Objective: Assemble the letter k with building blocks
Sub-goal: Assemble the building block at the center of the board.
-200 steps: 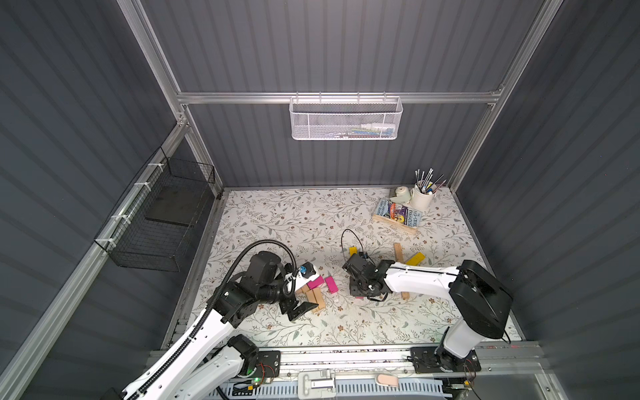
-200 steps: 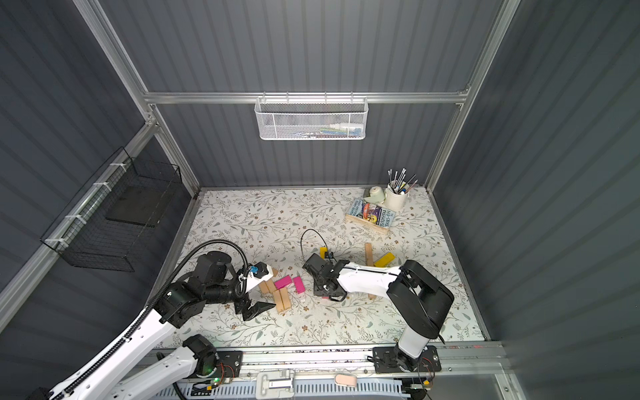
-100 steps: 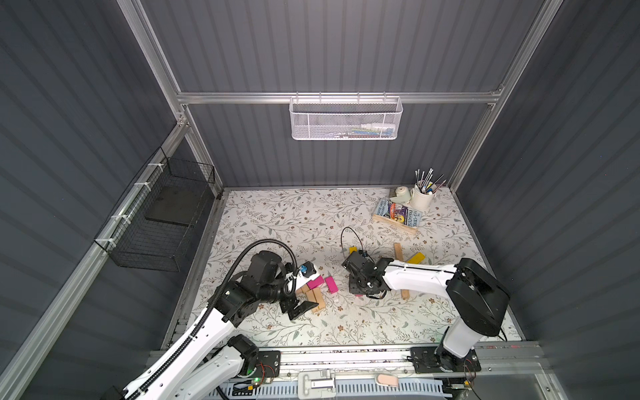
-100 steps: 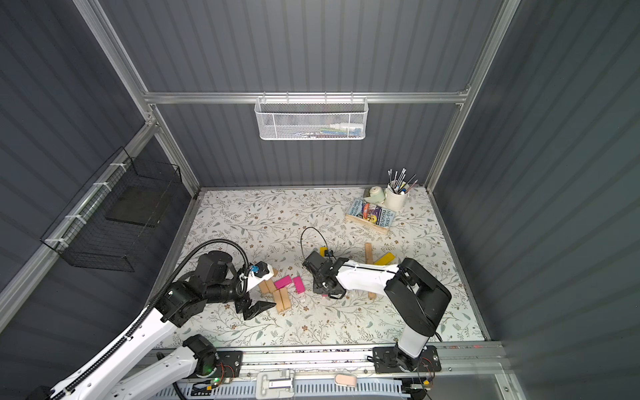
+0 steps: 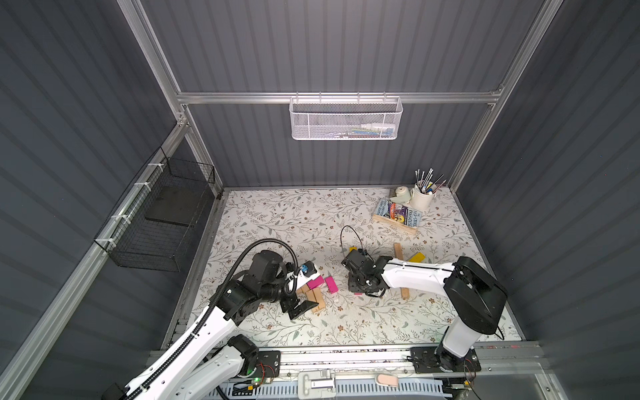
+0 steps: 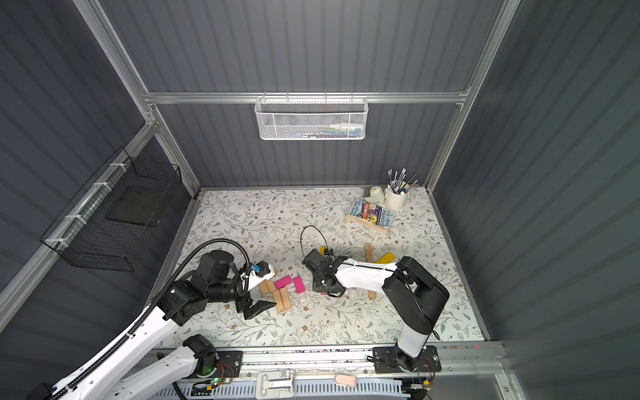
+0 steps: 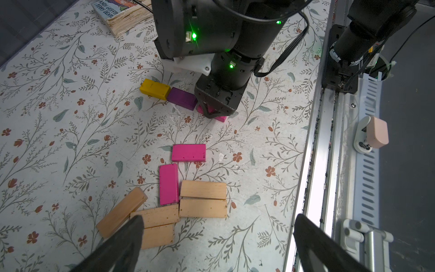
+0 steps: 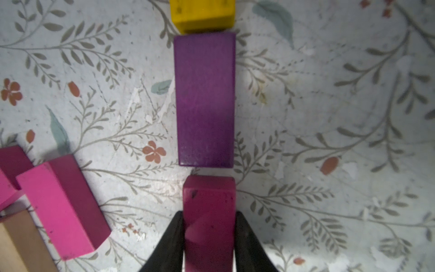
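My right gripper (image 8: 209, 214) is shut on a dark magenta block (image 8: 209, 200) held low over the mat. That block stands end to end with a purple block (image 8: 204, 99), a narrow gap between them, and a yellow block (image 8: 203, 14) follows the purple one. In both top views the right gripper (image 5: 360, 289) sits mid-table. My left gripper (image 7: 217, 221) is open above the mat beside a cluster of several tan blocks (image 7: 202, 199) and two bright magenta blocks (image 7: 188, 152). The cluster lies left of centre (image 5: 317, 298).
A tan block (image 5: 398, 250) and a yellow block (image 5: 415, 257) lie behind the right arm, and another tan block (image 5: 404, 292) pokes out under it. A book and a cup of brushes (image 5: 422, 197) stand at the back right. The front rail (image 7: 315, 164) runs close to the left gripper.
The right gripper has edged slightly to the left with the magenta block in it. The left arm has not moved.
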`<act>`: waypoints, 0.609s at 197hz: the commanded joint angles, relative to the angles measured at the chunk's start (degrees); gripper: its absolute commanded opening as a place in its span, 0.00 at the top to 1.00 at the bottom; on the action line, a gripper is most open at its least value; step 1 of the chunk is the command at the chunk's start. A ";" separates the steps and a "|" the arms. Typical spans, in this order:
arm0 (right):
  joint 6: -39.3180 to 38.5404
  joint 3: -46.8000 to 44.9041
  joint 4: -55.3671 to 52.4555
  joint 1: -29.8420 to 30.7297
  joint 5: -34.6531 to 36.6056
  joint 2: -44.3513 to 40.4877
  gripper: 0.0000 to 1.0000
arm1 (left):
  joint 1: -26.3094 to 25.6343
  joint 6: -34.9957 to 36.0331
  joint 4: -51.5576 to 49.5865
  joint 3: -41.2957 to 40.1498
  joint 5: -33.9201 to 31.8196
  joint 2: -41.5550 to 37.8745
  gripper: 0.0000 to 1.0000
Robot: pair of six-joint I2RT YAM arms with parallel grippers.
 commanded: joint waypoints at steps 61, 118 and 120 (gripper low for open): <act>0.32 1.59 -0.96 -0.84 -0.41 2.42 0.65 | 0.00 0.34 0.23 -0.20 -0.20 0.95 0.01; 0.61 1.26 -0.98 -1.24 -0.15 2.25 0.65 | 0.04 0.37 0.31 -0.13 -0.26 1.26 0.00; 0.62 1.22 -0.90 -1.24 -0.19 2.26 0.64 | 0.01 0.37 0.31 -0.13 -0.19 1.27 0.00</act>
